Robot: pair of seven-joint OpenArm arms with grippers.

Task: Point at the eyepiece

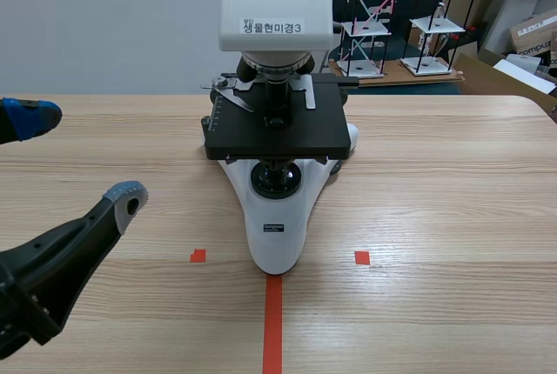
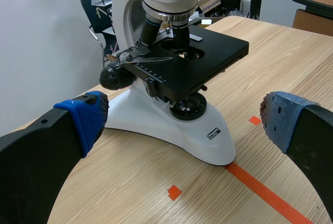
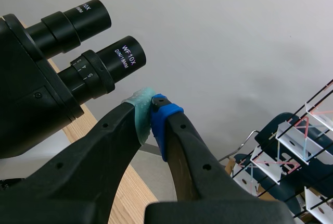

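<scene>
**Closed fingertips at the eyepiece: a thing to indicate, not to grab**

The microscope (image 1: 277,130) stands mid-table (image 1: 452,183), its white base (image 1: 277,235) over the tape line. Its head rises past the scene view's top, so the oculars show only from the right wrist. There the right gripper (image 3: 152,110) has its two pads pressed together on nothing, their tips just beneath the eyepiece (image 3: 122,57) marked WF 10X. I can't make out whether they touch the barrel or sit a hair off it. A second eyepiece (image 3: 83,21) lies just beyond the first.

The left gripper (image 1: 80,156) hangs low at its own side of the table, fingers spread wide and empty, apart from the instrument.

To my eye the eyepiece is rigid and smooth, with a glass face that would smear or scratch. Such a tube probably only sits in its sleeve, and the ribbed ring behind it looks free to turn. A nudge could shift a setting or unseat it. The task asks for no grip. If contact comes, the black barrel wall is the safe place, never the lens end. The body looks heavy enough not to slide.
</scene>
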